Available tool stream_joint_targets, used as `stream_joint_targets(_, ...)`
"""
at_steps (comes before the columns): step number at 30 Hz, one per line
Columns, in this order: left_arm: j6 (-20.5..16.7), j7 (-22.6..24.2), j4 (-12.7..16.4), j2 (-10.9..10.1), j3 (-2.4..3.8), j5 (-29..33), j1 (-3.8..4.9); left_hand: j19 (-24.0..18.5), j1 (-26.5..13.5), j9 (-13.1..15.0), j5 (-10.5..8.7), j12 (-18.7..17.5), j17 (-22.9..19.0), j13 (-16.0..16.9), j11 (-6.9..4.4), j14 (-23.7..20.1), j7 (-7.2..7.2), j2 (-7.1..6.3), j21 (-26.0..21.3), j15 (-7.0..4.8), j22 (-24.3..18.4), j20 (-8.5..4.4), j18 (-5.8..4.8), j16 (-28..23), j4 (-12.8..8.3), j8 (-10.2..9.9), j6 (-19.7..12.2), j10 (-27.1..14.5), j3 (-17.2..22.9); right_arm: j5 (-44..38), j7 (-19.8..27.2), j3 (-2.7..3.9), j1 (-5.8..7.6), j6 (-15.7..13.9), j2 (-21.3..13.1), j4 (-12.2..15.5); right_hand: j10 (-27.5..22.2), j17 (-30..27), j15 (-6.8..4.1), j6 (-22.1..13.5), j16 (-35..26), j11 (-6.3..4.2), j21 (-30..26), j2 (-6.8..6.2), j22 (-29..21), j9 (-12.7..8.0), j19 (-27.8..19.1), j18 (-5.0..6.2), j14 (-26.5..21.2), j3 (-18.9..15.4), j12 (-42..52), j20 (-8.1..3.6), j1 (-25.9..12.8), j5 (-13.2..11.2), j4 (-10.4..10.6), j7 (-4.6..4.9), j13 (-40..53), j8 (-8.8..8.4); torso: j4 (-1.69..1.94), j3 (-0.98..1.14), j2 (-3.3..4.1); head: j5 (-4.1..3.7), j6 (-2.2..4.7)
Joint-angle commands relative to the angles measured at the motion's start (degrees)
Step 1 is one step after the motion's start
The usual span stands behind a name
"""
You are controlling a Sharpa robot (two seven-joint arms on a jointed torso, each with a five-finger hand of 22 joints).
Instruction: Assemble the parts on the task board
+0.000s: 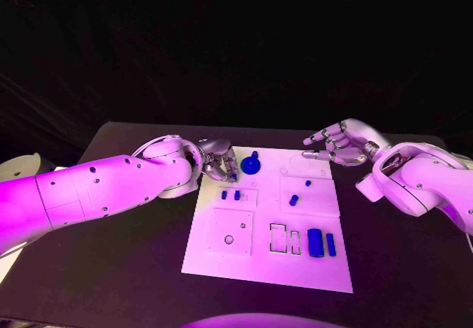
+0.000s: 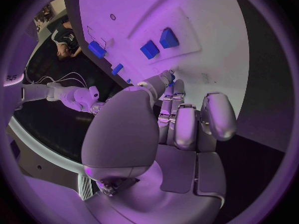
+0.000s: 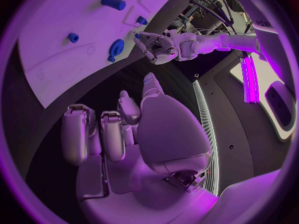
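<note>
task board (image 1: 258, 270) recesses hold blue parts (image 1: 316, 242).

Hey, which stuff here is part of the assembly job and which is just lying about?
Job:
task board
blue gear
blue pegs
blue blocks
left hand, by the gear
right hand

Lying about:
nothing loose on the black table

we can read very little here. in the left wrist view, small pale letters stand on the dark frame (image 2: 10, 77) at the circle's rim; they look like "sys", though the bend of the lens leaves us unsure. in the right wrist view, a white arm (image 3: 264, 23) carries dark letters, perhaps "fore", cut off at the rim. the board (image 1: 271, 270) shows no lettering we can read.
</note>
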Motion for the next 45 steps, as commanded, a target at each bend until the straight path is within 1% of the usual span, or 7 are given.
stream_joint_targets(1,1.69,-0.15,0.11,0.17,0.00,-0.36,-0.01,0.90,-0.41,-0.06,-0.13,-0.25,-0.05,0.09,0.11,1.85,0.06,0.05,0.26,0.09,0.08,0.10,-1.08,-0.14,0.13,-0.22,0.43,0.49,0.02,-0.51,0.57,0.00,-0.03,0.56,0.03,0.09,-0.22,10.61,-0.10,0.21,-0.28,-0.10,-0.23,0.46,-0.09,0.08,-0.31,0.67,4.78,-0.33,0.06,-0.05,0.01,0.36,-0.03,-0.18,-0.02,0.21,0.04,-0.04,-0.03,-0.01,-0.01)
stream_joint_targets(5,1.93,-0.10,0.02,0.19,-0.03,-0.36,-0.02,0.90,-0.40,-0.07,-0.12,-0.28,-0.08,0.11,0.08,1.84,0.03,0.09,0.33,0.07,0.15,0.10,-1.09,-0.14,0.08,-0.23,0.48,0.55,0.05,-0.52,0.58,0.00,-0.03,0.56,0.01,0.09,-0.22,10.61,-0.10,0.21,-0.28,-0.10,-0.23,0.46,-0.09,0.08,-0.31,0.67,4.78,-0.33,0.06,-0.05,0.01,0.36,-0.03,-0.18,-0.02,0.21,0.08,0.00,-0.05,-0.02,0.02)
stream_joint_targets(21,2.84,0.20,-1.51,1.27,-0.24,-0.61,-0.18,0.88,-0.50,-0.10,-0.14,-0.36,-0.13,0.13,0.06,1.83,-0.01,0.04,0.31,0.05,0.15,0.09,-1.08,-0.14,0.03,-0.26,0.54,0.62,0.02,-0.52,0.57,0.00,-0.03,0.60,0.00,0.14,-0.22,10.61,-0.10,0.21,-0.28,-0.10,-0.23,0.46,-0.09,0.08,-0.31,0.67,4.78,-0.33,0.06,-0.05,0.01,0.36,-0.03,-0.18,-0.02,0.21,0.02,-0.04,-0.02,0.05,-0.01)
stream_joint_targets(39,3.73,-0.29,-1.67,1.44,-0.29,-0.62,-0.22,0.83,-0.53,-0.20,-0.14,-0.61,-0.22,0.13,0.06,1.81,0.01,-0.04,0.28,0.03,0.17,0.08,-1.06,-0.12,-0.20,-0.43,0.49,0.61,0.05,-0.52,0.59,0.00,-0.03,0.56,-0.02,0.11,-0.22,10.61,-0.10,0.21,-0.28,-0.10,-0.23,0.46,-0.09,0.08,-0.31,0.67,4.78,-0.33,0.06,-0.05,0.01,0.36,-0.03,-0.18,-0.02,0.21,0.01,-0.03,-0.02,0.05,-0.10)
stream_joint_targets(41,4.00,-0.68,-1.74,1.42,-0.30,-0.62,-0.22,0.77,-0.92,-0.47,-0.12,-1.21,-0.50,0.03,0.36,1.73,0.39,-0.31,0.28,0.24,0.23,0.16,-1.09,-0.20,-0.27,-0.95,-0.12,0.07,0.01,-0.52,0.57,0.00,-0.03,0.55,-0.05,0.11,-0.30,10.48,-0.11,0.24,-0.39,-0.11,-0.27,0.55,-0.15,0.09,-0.33,0.68,4.75,-0.41,-0.11,-0.06,0.04,0.38,-0.07,-0.19,-0.17,0.24,0.00,-0.02,-0.02,0.05,-0.10)
stream_joint_targets(43,4.14,-0.94,-1.81,1.41,-0.30,-0.62,-0.22,0.60,-1.34,-1.21,-0.10,-1.96,-0.86,-0.11,0.99,1.63,1.29,-0.77,-0.08,0.72,-0.01,0.43,-1.07,-0.32,-0.33,-2.22,-2.35,-0.68,0.07,-0.52,0.56,0.00,-0.03,0.53,-0.07,0.12,-0.30,10.48,-0.11,0.24,-0.39,-0.11,-0.27,0.55,-0.15,0.09,-0.33,0.68,4.75,-0.41,-0.11,-0.06,0.04,0.38,-0.07,-0.19,-0.17,0.24,0.03,-0.02,-0.04,0.01,-0.07)
stream_joint_targets(45,4.19,-1.06,-1.84,1.40,-0.30,-0.62,-0.22,0.51,-1.53,-1.70,-0.11,-2.24,-1.07,-0.11,1.25,1.57,1.60,-1.05,-0.23,0.95,-0.09,0.63,-1.07,-0.36,-0.41,-2.48,-3.78,-0.83,0.11,-0.52,0.56,0.00,-0.03,0.53,-0.08,0.12,-0.30,10.48,-0.11,0.24,-0.39,-0.11,-0.27,0.55,-0.15,0.09,-0.33,0.68,4.75,-0.41,-0.11,-0.06,0.04,0.38,-0.07,-0.19,-0.17,0.24,0.06,-0.03,-0.03,0.04,-0.09)
